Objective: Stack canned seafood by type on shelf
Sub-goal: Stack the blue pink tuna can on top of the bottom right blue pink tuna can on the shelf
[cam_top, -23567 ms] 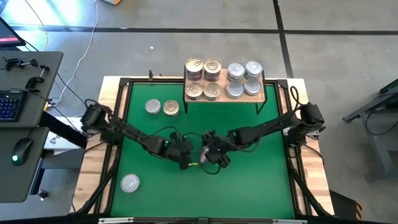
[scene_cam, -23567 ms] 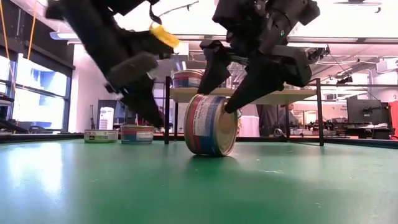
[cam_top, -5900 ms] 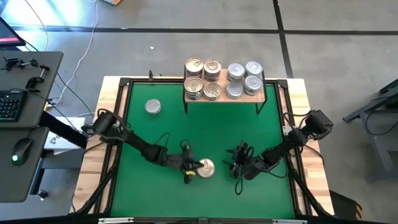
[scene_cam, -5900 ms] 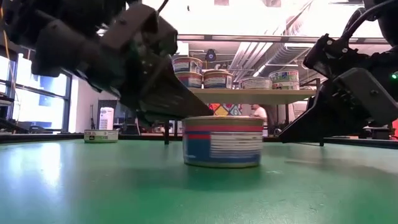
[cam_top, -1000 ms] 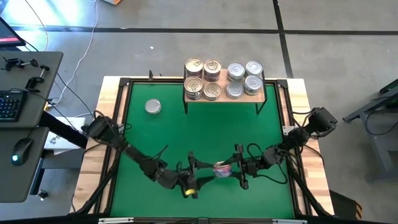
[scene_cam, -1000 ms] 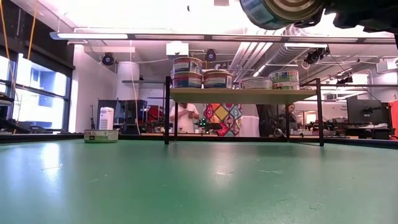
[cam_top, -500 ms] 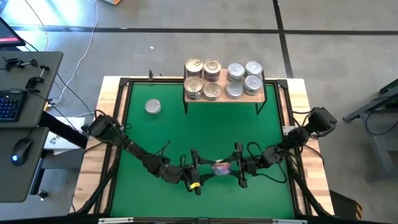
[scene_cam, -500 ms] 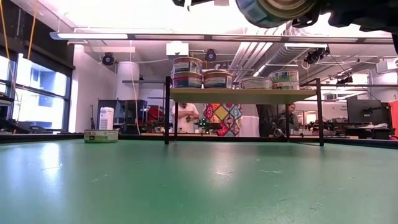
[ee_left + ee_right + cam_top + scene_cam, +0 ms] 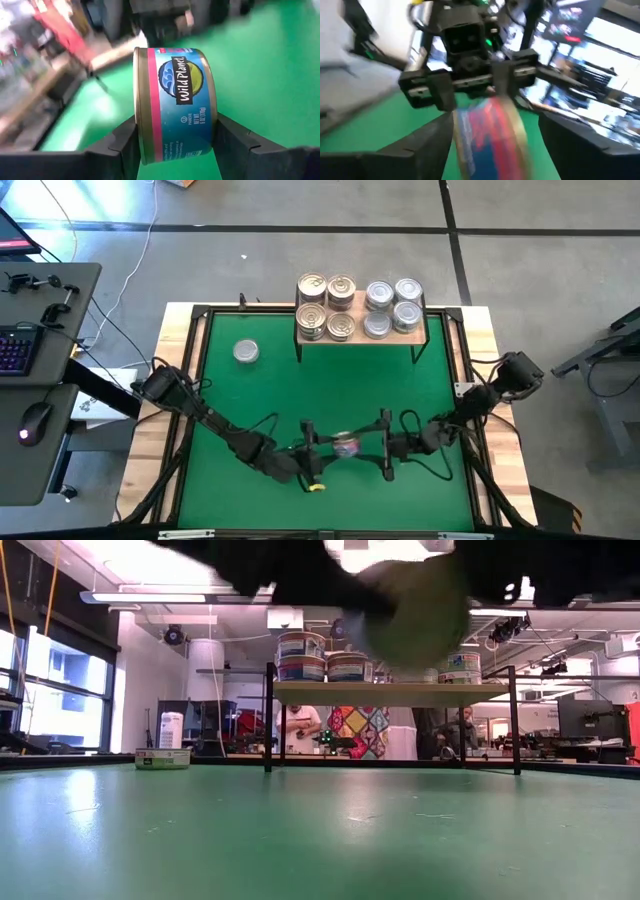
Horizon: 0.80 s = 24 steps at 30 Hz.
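Observation:
One blue-and-red labelled tin [image 9: 175, 100] of canned seafood hangs above the green mat [image 9: 400, 390] near its front middle, between my two grippers. My left gripper [image 9: 325, 446] comes from the table's left and is shut on the tin. My right gripper [image 9: 372, 446] faces it from the right. In the right wrist view its fingers [image 9: 427, 145] stand open on either side of the tin [image 9: 487, 135]. The shelf [image 9: 412, 332] at the far edge carries gold-lidded tins [image 9: 326, 306] on its left and silver-lidded tins [image 9: 392, 308] on its right. One silver-lidded tin [image 9: 246, 352] sits flat on the mat at far left. My left gripper pinches the tin between its two fingers [image 9: 122, 145], one on each flat end, the gold-rimmed end [image 9: 137, 135] on one side. The fingers reach in level from the table's left. The tin stands on edge, label outward, lifted clear of the mat.
The shelf stands on thin black legs [image 9: 268, 720] at the mat's far edge. A black frame [image 9: 195, 380] runs round the mat. Open green mat lies between the grippers and the shelf. People move in the room behind [image 9: 300, 730].
My left gripper has moved right and up to the tin and has taken hold of it. My right gripper, which carried the tin a second ago, has let go and is moving. The tin has risen and is clear of the mat.

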Each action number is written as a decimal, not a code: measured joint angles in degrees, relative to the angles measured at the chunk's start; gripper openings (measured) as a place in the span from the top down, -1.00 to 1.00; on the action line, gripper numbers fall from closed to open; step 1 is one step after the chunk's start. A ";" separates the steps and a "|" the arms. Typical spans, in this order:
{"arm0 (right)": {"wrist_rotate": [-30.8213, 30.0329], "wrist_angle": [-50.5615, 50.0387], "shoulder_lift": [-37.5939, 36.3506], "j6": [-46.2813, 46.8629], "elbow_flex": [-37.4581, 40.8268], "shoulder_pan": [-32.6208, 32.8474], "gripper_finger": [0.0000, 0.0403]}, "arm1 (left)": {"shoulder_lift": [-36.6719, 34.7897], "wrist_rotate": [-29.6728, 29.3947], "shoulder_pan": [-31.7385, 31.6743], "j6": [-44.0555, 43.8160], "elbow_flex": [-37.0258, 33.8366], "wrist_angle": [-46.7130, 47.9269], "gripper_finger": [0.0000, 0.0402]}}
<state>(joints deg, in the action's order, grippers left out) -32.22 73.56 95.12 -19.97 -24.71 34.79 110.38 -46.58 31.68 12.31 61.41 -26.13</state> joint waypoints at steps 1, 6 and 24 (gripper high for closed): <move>-2.32 -1.93 -0.45 -0.74 -0.02 0.41 -0.44 | 0.02 -0.33 0.10 -2.08 -0.09 3.28 0.12; -11.22 -16.56 -2.77 -2.23 -2.93 2.11 -0.46 | 0.09 -0.01 -0.19 -14.84 -0.17 16.94 0.12; 1.24 -89.09 6.33 9.13 -41.66 -7.05 -0.47 | 0.01 2.77 -2.43 -21.72 -0.09 22.00 0.12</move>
<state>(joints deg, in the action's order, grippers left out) -30.98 -15.53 101.44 -10.84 -66.37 27.74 110.40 -43.81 29.25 -9.41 61.32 -4.13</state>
